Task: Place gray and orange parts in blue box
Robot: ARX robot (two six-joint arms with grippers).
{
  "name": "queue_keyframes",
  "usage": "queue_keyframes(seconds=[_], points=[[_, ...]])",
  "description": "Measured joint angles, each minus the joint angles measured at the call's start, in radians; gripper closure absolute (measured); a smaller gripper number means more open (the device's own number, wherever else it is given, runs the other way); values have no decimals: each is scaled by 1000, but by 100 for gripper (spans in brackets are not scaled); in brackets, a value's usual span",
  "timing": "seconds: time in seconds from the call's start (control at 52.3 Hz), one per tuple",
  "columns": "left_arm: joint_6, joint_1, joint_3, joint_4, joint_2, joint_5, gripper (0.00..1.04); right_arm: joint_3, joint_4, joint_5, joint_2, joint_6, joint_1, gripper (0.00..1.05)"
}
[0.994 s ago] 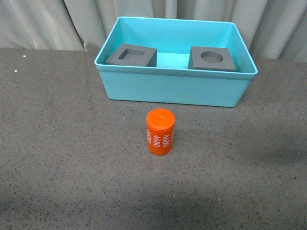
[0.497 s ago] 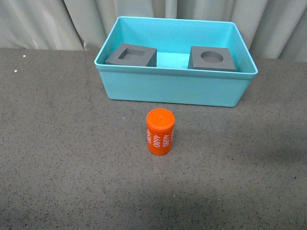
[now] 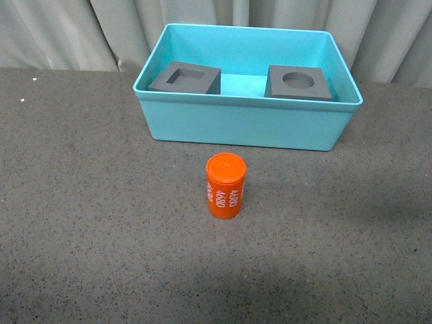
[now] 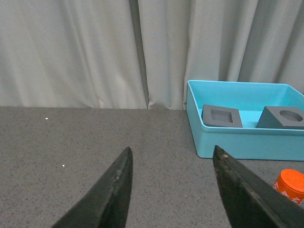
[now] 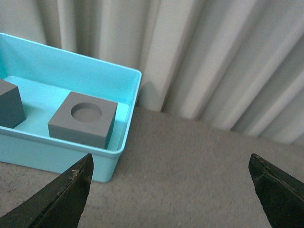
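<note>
The blue box (image 3: 243,125) stands at the back of the table. Inside it lie two gray cubes: the one with a square recess (image 3: 185,78) on the left and the one with a round recess (image 3: 299,82) on the right. An orange cylinder (image 3: 225,185) with white numbers stands upright on the table in front of the box. Neither arm shows in the front view. My left gripper (image 4: 172,151) is open over bare table, with the box (image 4: 247,142) and the cylinder (image 4: 289,185) off to one side. My right gripper (image 5: 171,159) is open wide beside the box's corner (image 5: 121,152).
Pale curtains (image 3: 67,34) hang behind the dark speckled table (image 3: 101,223). The table stretches bare on both sides of the cylinder and toward the front edge.
The orange cylinder has not turned about its axis: its white numbers have not shifted. The box and cubes stay put.
</note>
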Motion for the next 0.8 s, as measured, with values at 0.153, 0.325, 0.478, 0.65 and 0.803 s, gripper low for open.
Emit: queue_keyframes(seconds=[0.153, 0.325, 0.478, 0.65, 0.803], points=[[0, 0, 0, -1, 0, 0, 25, 87, -139, -112, 84, -54, 34, 10], [1, 0, 0, -1, 0, 0, 7, 314, -481, -301, 229, 24, 97, 10], [1, 0, 0, -1, 0, 0, 7, 451, -682, -393, 299, 37, 142, 10], [1, 0, 0, -1, 0, 0, 7, 593, -878, -443, 397, 37, 195, 10], [1, 0, 0, -1, 0, 0, 7, 691, -949, -431, 514, 37, 238, 10]])
